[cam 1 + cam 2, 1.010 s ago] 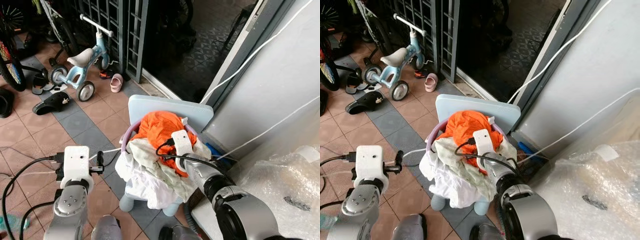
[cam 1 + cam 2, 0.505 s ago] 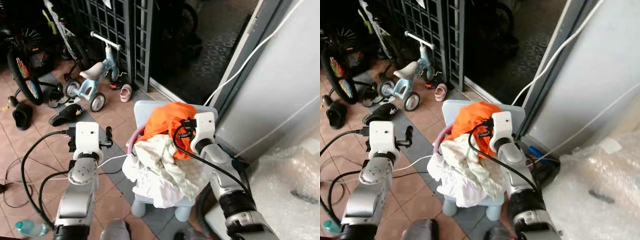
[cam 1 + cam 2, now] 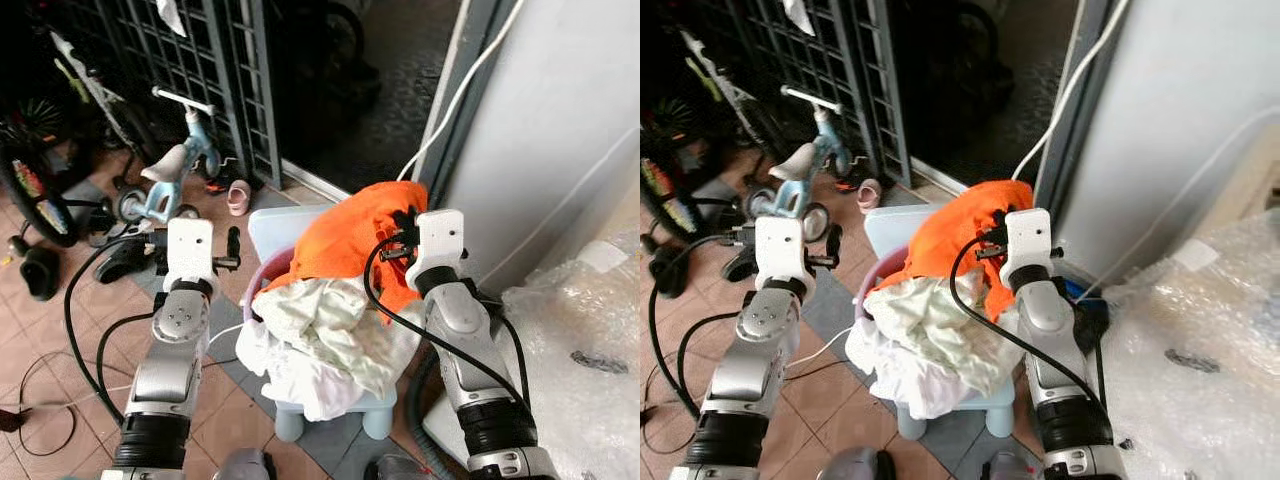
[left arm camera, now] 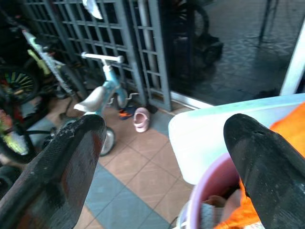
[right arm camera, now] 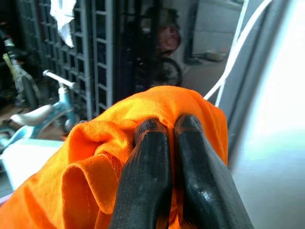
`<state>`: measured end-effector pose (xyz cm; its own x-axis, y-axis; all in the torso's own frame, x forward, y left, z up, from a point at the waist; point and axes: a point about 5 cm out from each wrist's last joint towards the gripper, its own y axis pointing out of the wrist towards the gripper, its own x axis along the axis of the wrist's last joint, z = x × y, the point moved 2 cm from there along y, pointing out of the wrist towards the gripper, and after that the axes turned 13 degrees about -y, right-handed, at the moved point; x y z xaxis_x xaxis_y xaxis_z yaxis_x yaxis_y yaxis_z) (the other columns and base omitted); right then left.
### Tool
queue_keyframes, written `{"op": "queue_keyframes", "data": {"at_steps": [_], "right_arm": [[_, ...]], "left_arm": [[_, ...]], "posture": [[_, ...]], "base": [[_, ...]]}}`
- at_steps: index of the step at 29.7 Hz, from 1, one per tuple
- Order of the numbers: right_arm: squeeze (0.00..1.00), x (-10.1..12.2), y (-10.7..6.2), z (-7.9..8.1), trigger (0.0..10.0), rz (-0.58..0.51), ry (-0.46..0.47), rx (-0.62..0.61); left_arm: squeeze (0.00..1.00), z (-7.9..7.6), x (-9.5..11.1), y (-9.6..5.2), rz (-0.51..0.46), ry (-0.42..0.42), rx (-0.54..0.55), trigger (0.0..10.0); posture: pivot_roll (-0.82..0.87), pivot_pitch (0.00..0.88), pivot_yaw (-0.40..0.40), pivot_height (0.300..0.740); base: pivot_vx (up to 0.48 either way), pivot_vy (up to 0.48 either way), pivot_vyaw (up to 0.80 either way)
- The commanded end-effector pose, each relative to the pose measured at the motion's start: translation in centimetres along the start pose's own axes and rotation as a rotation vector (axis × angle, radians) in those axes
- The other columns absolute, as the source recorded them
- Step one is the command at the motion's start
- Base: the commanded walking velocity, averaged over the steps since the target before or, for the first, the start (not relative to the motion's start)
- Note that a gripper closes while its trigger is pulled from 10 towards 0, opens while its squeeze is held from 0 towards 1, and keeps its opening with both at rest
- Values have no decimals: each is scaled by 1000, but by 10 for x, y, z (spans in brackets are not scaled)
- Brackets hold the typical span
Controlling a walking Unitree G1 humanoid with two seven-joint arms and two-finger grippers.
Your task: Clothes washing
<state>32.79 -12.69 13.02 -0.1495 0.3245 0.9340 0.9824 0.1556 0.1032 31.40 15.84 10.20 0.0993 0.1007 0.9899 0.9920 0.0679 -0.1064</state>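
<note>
Right now we have our right claw (image 5: 164, 143) pinched tight on a bright orange cloth garment (image 3: 350, 240), its two black fingers (image 5: 147, 176) pressed together with a fold of the fabric caught between them. The garment is raised above a heap of pale white and cream laundry (image 3: 320, 340), with its lower part draping down onto the heap. That heap spills out of a lilac plastic basket (image 4: 209, 186), which sits on a small light-blue plastic child's chair (image 3: 285, 222) on the tiled floor (image 3: 70, 330). Our left claw (image 4: 162, 157) hovers to the left of the basket, near its rim, with its fingers spread wide and nothing between them. Behind the chair, on the far side, stands a dark metal grille gate (image 3: 215, 70), and to the far left of it a pale blue child's balance bike (image 3: 175, 165) with a small pink shoe (image 3: 238, 196) beside it on the tiles. On the right a grey wall (image 3: 560, 120) carries a white cable (image 3: 470, 75), and crinkled clear bubble wrap (image 3: 590, 370) lies at the near right.
</note>
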Motion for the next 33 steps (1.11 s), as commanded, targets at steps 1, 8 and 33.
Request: {"op": "queue_keyframes", "data": {"at_steps": [1, 8, 33], "right_arm": [[0, 16, 2, -3, 10000, -53, -12, -13], [0, 15, 1, 5, 10000, -45, 0, 27], [0, 15, 1, 3, 10000, -26, -12, 28]], "left_arm": [[0, 3, -6, -3, 9, -1, 20, 10000], [0, 9, -16, -10, 27, -2, 34, 10000], [0, 15, -16, -12, 30, 4, 40, 10000]], "posture": [[-21, 0, 22, 740], [-13, 0, 4, 740], [-20, 0, 5, 740]], "base": [[0, 0, -763], [0, 0, -299], [-141, 0, 0]]}}
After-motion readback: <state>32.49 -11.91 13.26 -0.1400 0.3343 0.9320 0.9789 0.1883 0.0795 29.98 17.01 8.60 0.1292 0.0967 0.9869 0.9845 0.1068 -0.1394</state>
